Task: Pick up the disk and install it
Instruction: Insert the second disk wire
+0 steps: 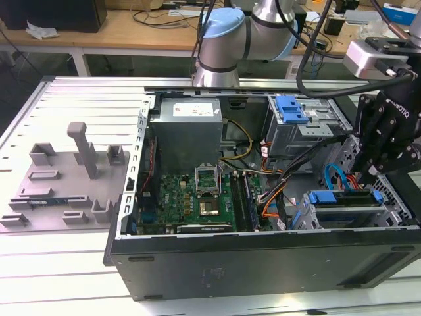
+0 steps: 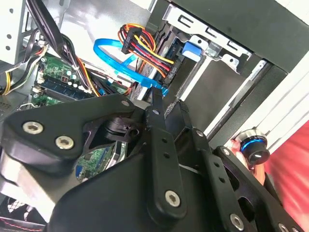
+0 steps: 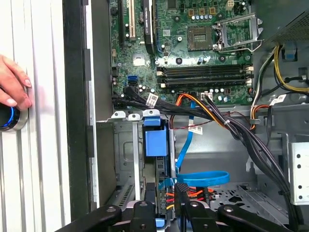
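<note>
You are lowering the claw [image 1: 381, 172] over the drive cage [image 1: 348, 205], part open and empty, while the blue-framed disk [image 3: 155, 140] sits in the cage below.

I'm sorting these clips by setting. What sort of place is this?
Probably a robotics lab or test bench: an open computer case lies on a slatted metal table, a wooden workbench strewn with cables stands behind, and a hand rests on a glowing button.
</note>
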Tool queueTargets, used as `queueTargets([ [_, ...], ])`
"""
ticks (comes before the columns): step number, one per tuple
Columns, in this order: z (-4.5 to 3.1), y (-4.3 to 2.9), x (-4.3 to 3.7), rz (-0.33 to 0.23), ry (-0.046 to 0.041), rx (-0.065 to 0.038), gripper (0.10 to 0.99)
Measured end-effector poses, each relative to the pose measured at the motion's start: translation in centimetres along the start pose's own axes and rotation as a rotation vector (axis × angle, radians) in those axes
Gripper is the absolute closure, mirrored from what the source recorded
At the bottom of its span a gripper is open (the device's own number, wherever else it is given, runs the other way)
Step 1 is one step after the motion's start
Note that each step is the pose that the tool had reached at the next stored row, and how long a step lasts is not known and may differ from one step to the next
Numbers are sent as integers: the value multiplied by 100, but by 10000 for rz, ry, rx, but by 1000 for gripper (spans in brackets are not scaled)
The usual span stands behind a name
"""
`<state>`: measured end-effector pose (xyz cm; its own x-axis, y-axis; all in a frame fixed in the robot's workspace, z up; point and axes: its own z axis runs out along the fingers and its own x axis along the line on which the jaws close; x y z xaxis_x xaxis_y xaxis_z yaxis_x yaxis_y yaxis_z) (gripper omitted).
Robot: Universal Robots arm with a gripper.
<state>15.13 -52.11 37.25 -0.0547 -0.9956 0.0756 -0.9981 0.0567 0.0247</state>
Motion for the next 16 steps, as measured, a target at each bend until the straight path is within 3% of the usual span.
queueTargets([
  [5,0,0,0,-2,0,0,804],
  [6,0,0,0,-3,0,0,871],
  [7,0,0,0,-3,0,0,871],
  [8,0,0,0,-3,0,0,980],
  [16,0,0,0,-7,1,1,980],
])
